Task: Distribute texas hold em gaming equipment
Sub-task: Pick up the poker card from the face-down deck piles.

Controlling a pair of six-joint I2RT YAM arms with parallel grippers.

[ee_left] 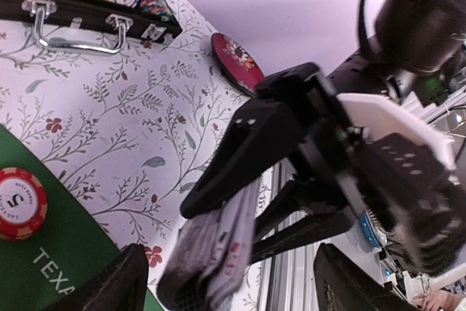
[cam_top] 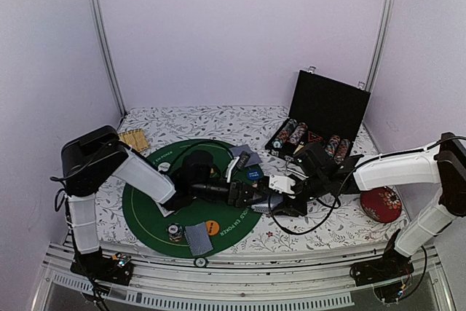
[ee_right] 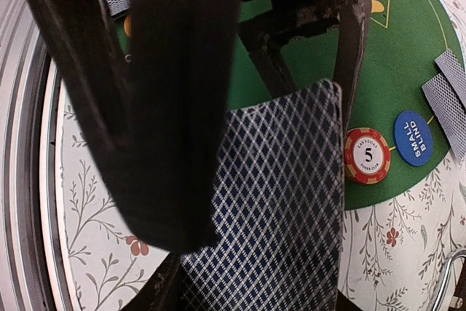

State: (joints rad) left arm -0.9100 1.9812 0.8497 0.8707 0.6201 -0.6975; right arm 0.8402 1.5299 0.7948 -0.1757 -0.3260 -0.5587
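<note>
At the far left a bamboo mat (cam_top: 135, 138) lay apart from the rest. On the round green felt (cam_top: 142, 205), close to its near edge, lay a striped chip (cam_top: 175, 232), some face-down cards (cam_top: 198, 239) and an orange chip (cam_top: 211, 227). The left gripper (cam_top: 246, 194) hung over the right rim of the felt, its fingers spread wide and holding nothing. Just to its right, in line with that gap, was the deck of cards (ee_right: 280, 202), pinched by the right gripper (cam_top: 271, 197). The deck showed its thin edge to the left gripper, and its long side ran along the right fingers. So the left arm was the nearer one to draw a card, I think. A red chip (ee_right: 368, 154) and a blue button (ee_right: 413, 138) lay on the felt below, not touching the deck. Farther right stood the open chip case (cam_top: 331, 103) and a red cushion (cam_top: 381, 204).
</note>
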